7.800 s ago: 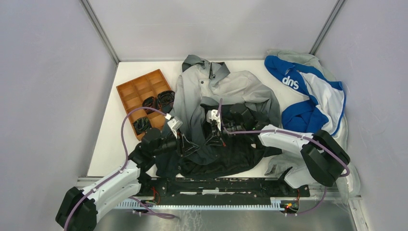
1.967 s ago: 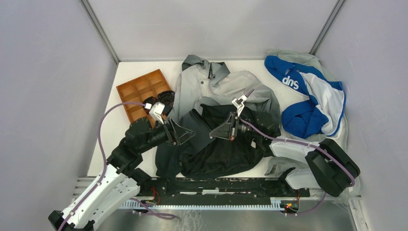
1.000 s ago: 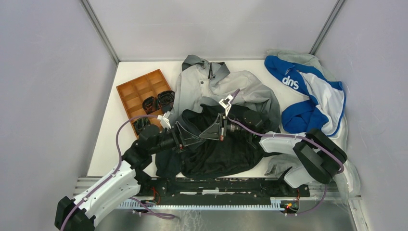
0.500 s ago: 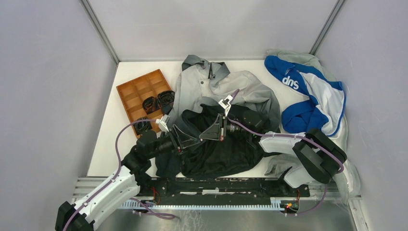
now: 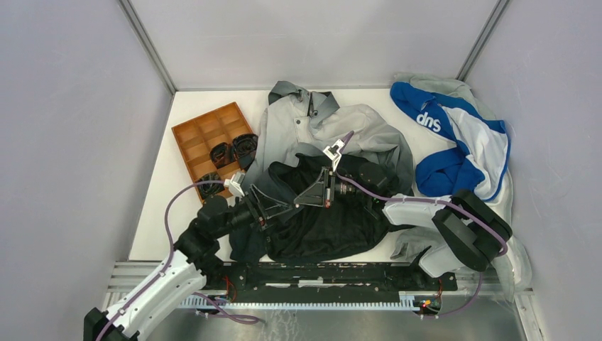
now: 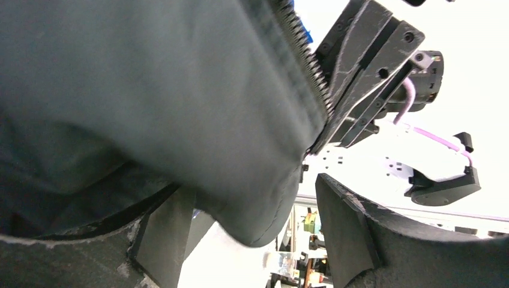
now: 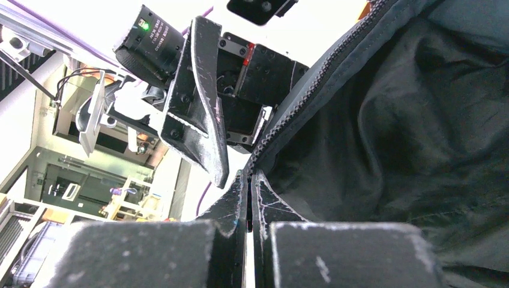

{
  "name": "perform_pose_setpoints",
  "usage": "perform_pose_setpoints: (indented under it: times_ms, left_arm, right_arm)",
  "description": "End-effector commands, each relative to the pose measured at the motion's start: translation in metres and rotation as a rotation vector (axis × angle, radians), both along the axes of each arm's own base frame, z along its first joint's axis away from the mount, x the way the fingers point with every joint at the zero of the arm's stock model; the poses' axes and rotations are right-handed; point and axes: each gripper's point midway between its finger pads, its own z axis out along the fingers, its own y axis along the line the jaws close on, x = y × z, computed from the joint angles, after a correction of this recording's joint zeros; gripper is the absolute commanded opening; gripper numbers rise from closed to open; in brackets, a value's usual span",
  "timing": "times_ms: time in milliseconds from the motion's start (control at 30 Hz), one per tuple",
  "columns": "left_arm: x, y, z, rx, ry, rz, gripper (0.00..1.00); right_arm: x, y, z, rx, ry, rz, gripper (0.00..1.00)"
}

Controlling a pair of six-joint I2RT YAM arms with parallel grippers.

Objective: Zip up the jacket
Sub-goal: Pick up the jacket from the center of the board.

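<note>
Plainly the jacket (image 5: 334,135) is a soft, limp thing. It lies spread in the middle of the surface (image 5: 160,213), with the light grey collar at the far side and the dark hem toward the arms. The raised part of the hem sags and folds wherever it is not held. I judge it light but floppy, with cloth smooth enough to slide out of a loose pinch. The place to take it is therefore the stiffer zipper edge near its bottom end, one side for each hand, with the tape drawn taut.

The right hand (image 7: 248,183) has its two fingers pressed together on that edge, and the zipper teeth (image 7: 300,114) run straight down into the pinch. The left hand (image 6: 246,192) stands wide apart. A corner of dark cloth hangs in the gap between its fingers (image 6: 351,234), not clamped, and a row of teeth runs along the upper edge of that fold. From above, the two hands sit close together, facing each other over the hem.

No brand or label shows on the jacket. The only readable writing is the white lettering (image 5: 429,122) on the blue-and-white garment (image 5: 468,149) at the far right. It reads "dns" from this side, likely "sup" turned upside down. Print on the arm motor seen in the right wrist view is too small to read.
</note>
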Motion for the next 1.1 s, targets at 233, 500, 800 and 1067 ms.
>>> perform_pose_setpoints:
  times_ms: [233,500,800,1067]
  left_arm:
    - [-0.021,0.029,0.008,0.158,0.108,0.057,0.91]
    - [-0.011,0.015,0.034,0.055,0.088,0.046,0.87]
    - [0.013,-0.002,0.032,0.042,0.058,0.036,0.79]
    - [0.022,-0.003,0.027,0.03,0.039,0.064,0.69]
  right_arm:
    - [0.006,-0.003,0.021,0.05,-0.062,-0.023,0.0]
    - [0.005,-0.001,0.019,0.045,-0.055,-0.02,0.0]
    - [0.002,0.002,0.02,0.046,-0.054,-0.008,0.0]
    - [0.003,0.002,0.023,0.069,0.017,-0.029,0.0]
